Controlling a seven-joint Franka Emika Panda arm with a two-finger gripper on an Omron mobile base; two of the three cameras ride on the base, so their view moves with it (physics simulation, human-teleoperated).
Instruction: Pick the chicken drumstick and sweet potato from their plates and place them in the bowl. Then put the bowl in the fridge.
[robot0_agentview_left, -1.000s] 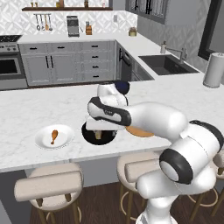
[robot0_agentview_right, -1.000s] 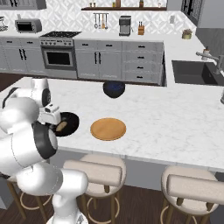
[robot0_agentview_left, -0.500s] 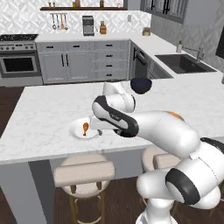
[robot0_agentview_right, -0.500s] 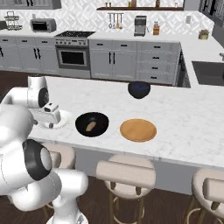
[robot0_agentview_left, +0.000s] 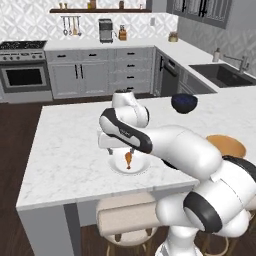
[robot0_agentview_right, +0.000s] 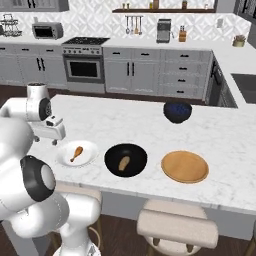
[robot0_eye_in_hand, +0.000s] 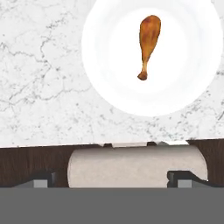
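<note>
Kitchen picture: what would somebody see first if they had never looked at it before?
The big white robot arm curls over the marble counter, its open tool hovering beside the white plate. On that plate lies an orange-brown chicken drumstick. Next to it sits the black plate with the sweet potato still on it, then an orange plate with nothing on it.

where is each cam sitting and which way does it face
Left base view: behind the arm's left, facing the island; arm rises lower right, over the white plate.
Right base view: behind its right; arm lower left, open gripper beside the plate.
Hand view: looks down on the chicken drumstick.
All share plate and drumstick.
</note>
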